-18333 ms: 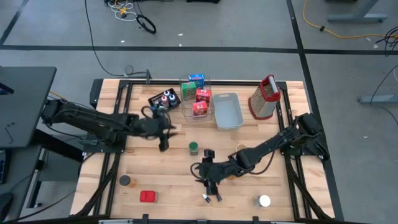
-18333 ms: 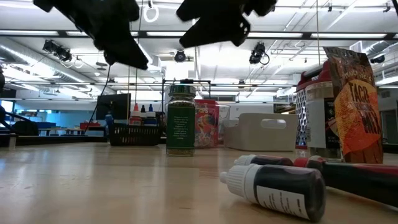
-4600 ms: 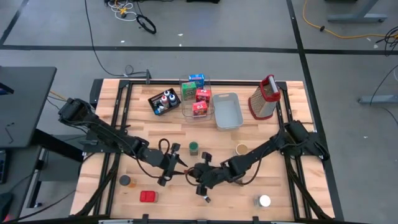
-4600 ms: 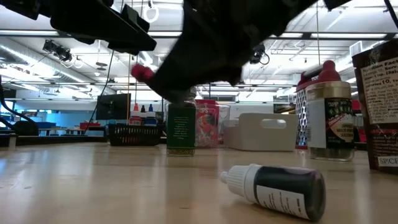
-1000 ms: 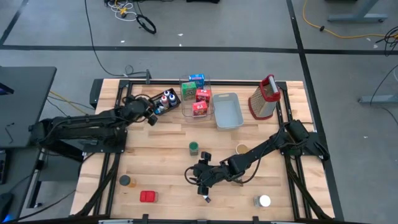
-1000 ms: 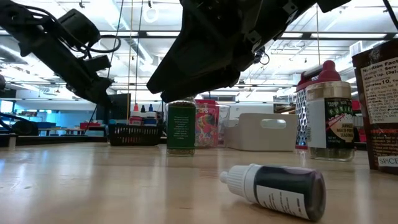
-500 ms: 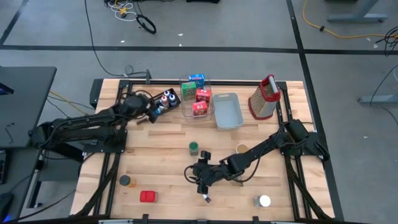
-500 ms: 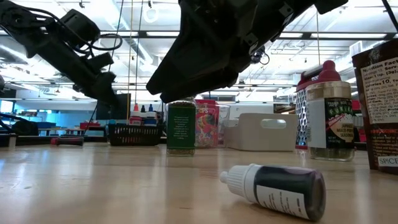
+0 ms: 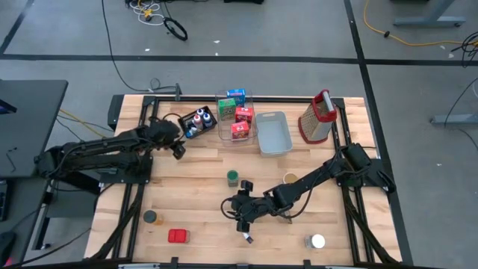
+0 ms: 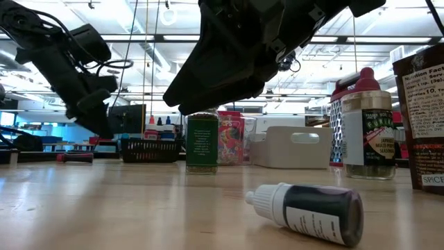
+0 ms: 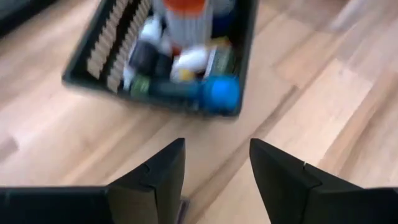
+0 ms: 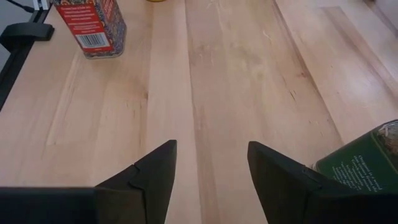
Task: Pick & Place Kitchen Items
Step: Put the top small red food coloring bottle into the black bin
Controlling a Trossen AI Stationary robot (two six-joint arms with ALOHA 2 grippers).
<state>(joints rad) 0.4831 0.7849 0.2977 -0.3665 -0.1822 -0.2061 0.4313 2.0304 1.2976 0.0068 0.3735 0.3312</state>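
Observation:
My left gripper [image 9: 178, 147] [image 11: 214, 149] hangs open just near of the black tray [image 9: 196, 121] [image 11: 168, 59], which holds small coloured-cap bottles. In the low view a red-capped bottle [image 10: 73, 157] lies on its side left of that tray. My right gripper [image 9: 240, 211] [image 12: 211, 149] is open above bare wood in the table's middle, with the green jar [image 9: 233, 177] [image 12: 367, 155] beside it. A small dark bottle [image 9: 246, 239] [image 10: 309, 212] lies on its side near of it. A red tin [image 9: 178, 236] [image 12: 90, 25] stands at the near left.
A clear bin [image 9: 235, 112] of red, blue and green boxes and a grey-blue tray [image 9: 273, 133] stand at the far middle. The red-handled grater [image 9: 317, 118] is at the far right. A dark can [image 9: 151, 217], a tan can [image 9: 290, 179] and a white-lidded jar [image 9: 317, 241] stand apart.
My left gripper has moved over toward the black tray and sunk lower. A red-capped bottle now lies on the table left of the tray, where none showed a second ago. The right arm has sunk and shifted a little.

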